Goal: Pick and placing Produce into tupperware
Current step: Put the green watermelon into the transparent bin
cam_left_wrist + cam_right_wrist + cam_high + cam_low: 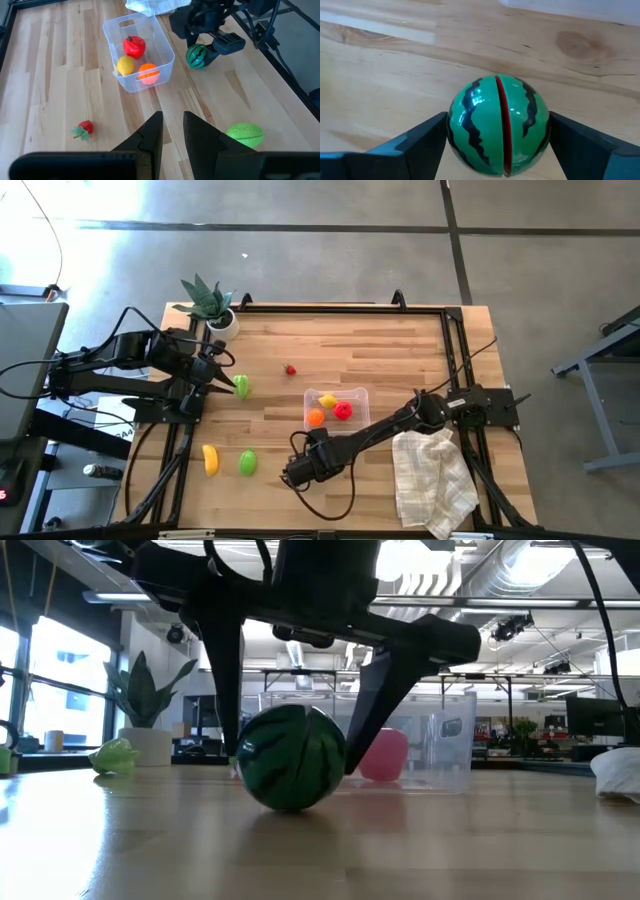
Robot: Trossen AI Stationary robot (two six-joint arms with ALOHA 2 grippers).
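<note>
Right claw (497, 145): we hold it open around the watermelon (498, 124), ready to grip.
Left claw (172, 131): we keep it nearly closed, empty, waiting.

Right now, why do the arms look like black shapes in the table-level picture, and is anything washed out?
Low view: bright windows and ceiling lights behind turn the arms into silhouettes over the striped green toy watermelon. High view: sunlight bleaches the floor's upper left. Right wrist view: the wooden table is soft at its near edge.
</note>
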